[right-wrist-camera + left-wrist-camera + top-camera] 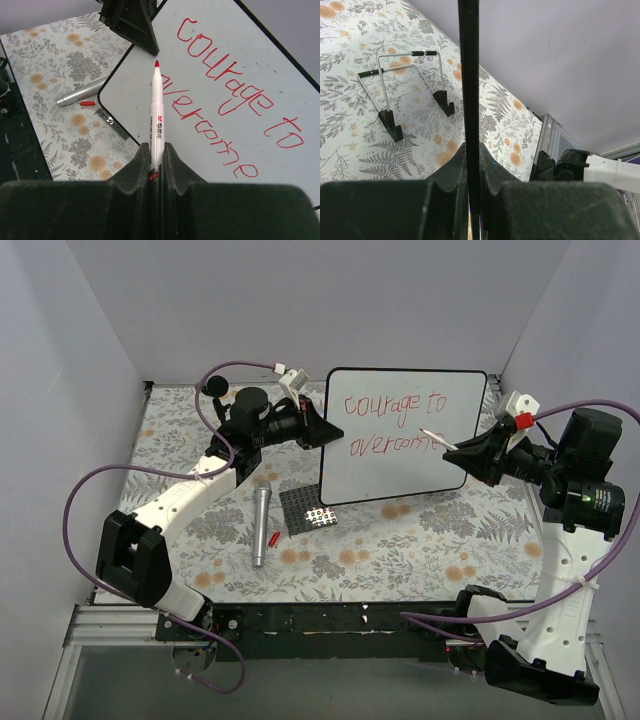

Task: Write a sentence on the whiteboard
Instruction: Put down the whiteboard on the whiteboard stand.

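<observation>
Whiteboard point(400, 475) stands near the back of the floral table point(450, 540), its face turned toward my right arm. On it the sentence point(395, 420) reads "courage to overcome" in two red lines. My left gripper point(470, 155) is clamped tight on the board's thin black edge, which runs straight up between the pads in the left wrist view. I judge that this pinch is what keeps the board up and steady against the push of writing, since the wire stand point(405, 85) sits on the table apart from it, carrying nothing. My right gripper point(156, 150) is closed around the barrel of the red marker point(157, 110). It grips low, so the uncapped tip reaches well ahead of the fingers and I can watch the stroke past them. The tip points at the board near the second line; whether it touches the surface I cannot tell. In front of the board lie a small dark perforated plate point(308, 508), a silver cylinder point(261, 525) and a small red piece point(273, 538), all out of the marker's path. Both lines look whole, so I judge the writing done or nearly so, and what remains is lifting the tip clear without smearing the ink
</observation>
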{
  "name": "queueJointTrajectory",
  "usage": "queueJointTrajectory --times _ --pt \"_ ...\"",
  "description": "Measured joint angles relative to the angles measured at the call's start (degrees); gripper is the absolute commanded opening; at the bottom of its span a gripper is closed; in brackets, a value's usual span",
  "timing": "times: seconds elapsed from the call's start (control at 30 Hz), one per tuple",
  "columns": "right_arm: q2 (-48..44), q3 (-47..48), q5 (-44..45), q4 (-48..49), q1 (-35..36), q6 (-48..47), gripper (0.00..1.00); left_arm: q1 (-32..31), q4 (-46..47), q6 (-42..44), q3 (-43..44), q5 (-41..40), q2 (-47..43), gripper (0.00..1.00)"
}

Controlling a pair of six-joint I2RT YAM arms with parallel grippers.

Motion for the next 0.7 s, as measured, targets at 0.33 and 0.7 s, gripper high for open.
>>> queueJointTrajectory --times 0.33,0.7 --pt "-0.15 -0.79 0.04 0.13 0.00 -0.04 0.01 3.15 0.22 1.81 5.07 7.17 6.08 0.00" --pt "-0.13 -0.79 0.94 0.11 0.00 -0.39 0.01 6.05 7.87 0.00 12.24 14.45 15.78 0.00"
